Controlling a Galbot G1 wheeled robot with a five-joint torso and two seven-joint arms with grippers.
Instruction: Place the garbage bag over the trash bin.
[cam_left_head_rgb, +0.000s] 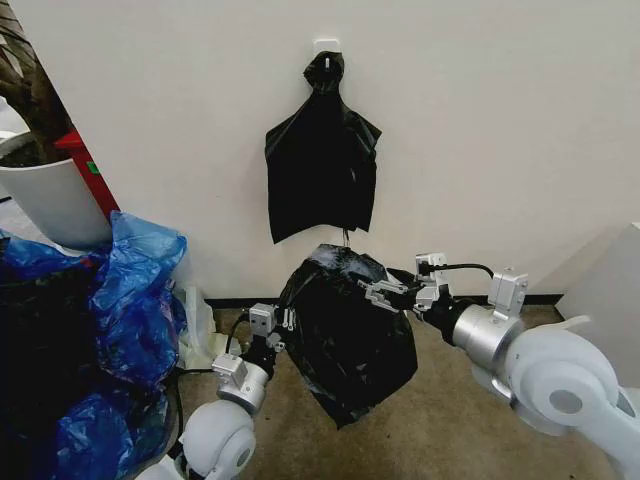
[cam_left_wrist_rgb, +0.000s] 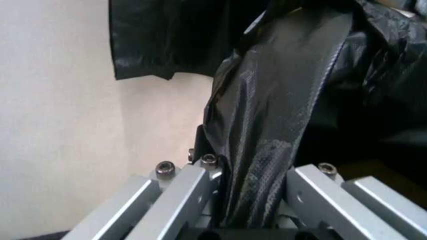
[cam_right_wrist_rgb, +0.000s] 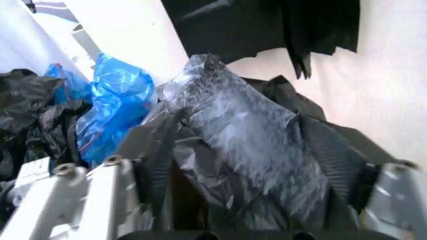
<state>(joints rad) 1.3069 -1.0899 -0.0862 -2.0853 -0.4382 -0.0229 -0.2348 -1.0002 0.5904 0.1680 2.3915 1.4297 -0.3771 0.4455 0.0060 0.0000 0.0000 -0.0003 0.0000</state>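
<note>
We hold the thin, glossy black plastic garbage bag (cam_left_head_rgb: 345, 335) stretched above the floor, left gripper (cam_left_head_rgb: 283, 321) jaws clamped on one edge and right gripper (cam_left_head_rgb: 385, 293) jaws still closing on the opposite one, presumably to spread its mouth.

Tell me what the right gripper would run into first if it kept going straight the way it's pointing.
The right gripper is still closing on the garbage bag; going straight on, it would press deeper into that bag, probably toward the left gripper.

Wrinkled glossy black garbage bag (cam_left_head_rgb: 345, 335) hangs stretched, draping downward.
</note>
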